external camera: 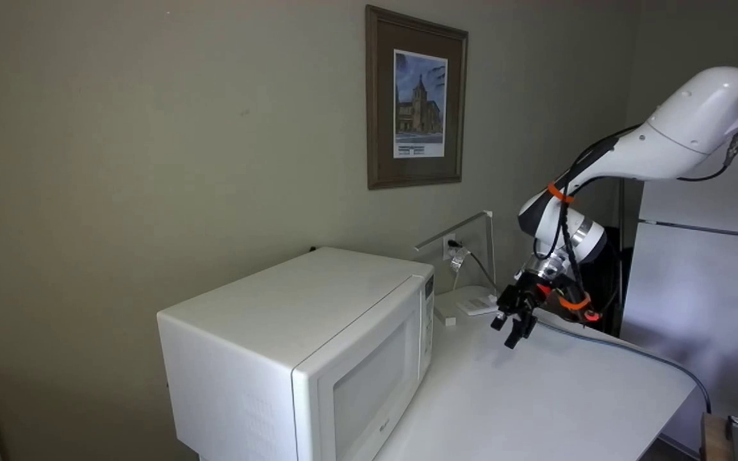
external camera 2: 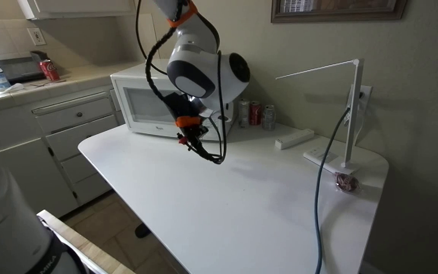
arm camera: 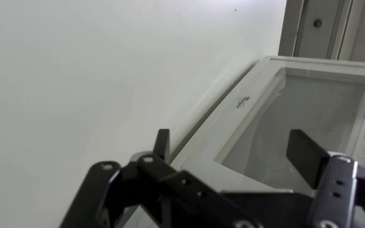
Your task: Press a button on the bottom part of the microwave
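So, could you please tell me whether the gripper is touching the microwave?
No, an exterior view shows white tabletop between the gripper and the microwave.

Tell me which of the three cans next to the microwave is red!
The middle soda can, in an exterior view: it's red. The left can, closest to the microwave, and the right can both look silvery instead.

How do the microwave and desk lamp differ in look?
The microwave is bulky and boxy; the desk lamp is slender and sharply bent at the top. The microwave has a windowed door; the desk lamp has none. Both are pale and stand on the white table.
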`<state>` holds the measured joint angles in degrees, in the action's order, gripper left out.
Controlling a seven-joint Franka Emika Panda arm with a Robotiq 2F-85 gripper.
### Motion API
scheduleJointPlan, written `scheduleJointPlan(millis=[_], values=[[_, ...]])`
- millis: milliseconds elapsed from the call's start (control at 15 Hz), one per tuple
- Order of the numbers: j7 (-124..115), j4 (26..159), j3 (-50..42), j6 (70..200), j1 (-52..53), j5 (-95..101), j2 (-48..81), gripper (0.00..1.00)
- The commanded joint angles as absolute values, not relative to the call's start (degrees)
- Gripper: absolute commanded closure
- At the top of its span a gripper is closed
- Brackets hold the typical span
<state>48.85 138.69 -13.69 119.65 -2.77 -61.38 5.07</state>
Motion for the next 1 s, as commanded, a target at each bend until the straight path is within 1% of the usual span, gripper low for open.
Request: scheduleJointPlan(millis=[0, 67, 133, 267, 333, 400, 467, 600, 667, 933], values=[[51.9, 132.1, -10.2, 116.3, -6.2, -71.8, 16.2, 0.31], [52.7, 130.5, -9.5, 115.5, -7.0, -74.5, 18.5, 0.37], [53.2, 129.3, -9.0, 115.3, -7.6, -76.8, 20.5, 0.47], [54.8, 126.6, -8.2, 113.5, -8.7, -80.1, 24.1, 0.61], [55.5, 125.1, -8.0, 112.1, -9.3, -80.9, 26.0, 0.7], [56.1, 123.9, -7.9, 111.2, -9.6, -81.4, 27.6, 0.77], [56.8, 122.7, -7.9, 110.3, -10.0, -81.6, 29.1, 0.86], [57.8, 120.5, -7.9, 108.8, -10.7, -82.0, 31.8, 0.98], [58.4, 119.5, -7.9, 108.4, -10.8, -82.3, 33.1, 1.0], [58.4, 115.9, -7.5, 108.4, -11.5, -85.6, 36.7, 1.0]])
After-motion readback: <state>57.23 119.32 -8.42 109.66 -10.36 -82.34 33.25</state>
